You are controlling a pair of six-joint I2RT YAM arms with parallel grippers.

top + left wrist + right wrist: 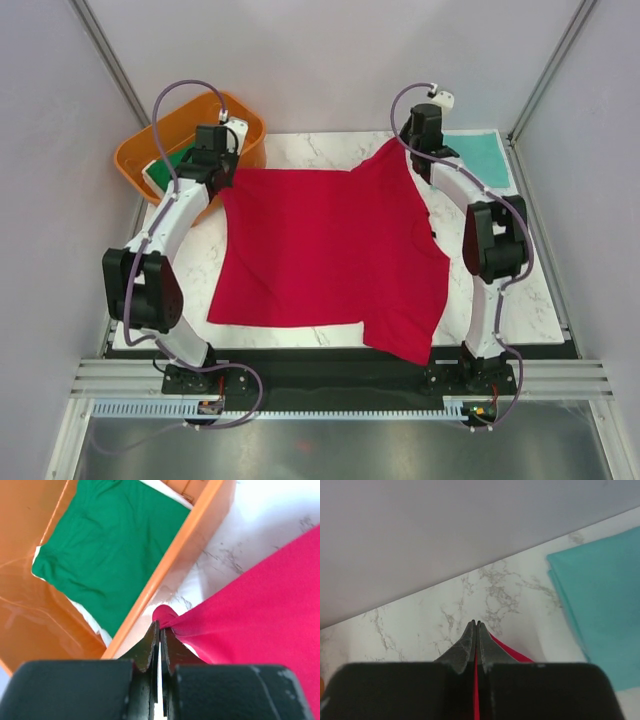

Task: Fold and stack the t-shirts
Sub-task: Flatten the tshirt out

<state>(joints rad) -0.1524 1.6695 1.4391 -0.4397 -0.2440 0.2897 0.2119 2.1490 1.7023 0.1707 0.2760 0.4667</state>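
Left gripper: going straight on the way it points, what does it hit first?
Past the corner of the red t-shirt it pinches, the left gripper likely meets the orange tub at its side wall. Depth is unclear, so it might clear the rim.

Item one, red t-shirt: spread open across the middle, far corners gathered to points, near right corner overhanging the near edge. Item two, teal t-shirt: folded flat, far right. Item three, dark green t-shirt: folded, white edge showing, lying inside the orange tub, far left.
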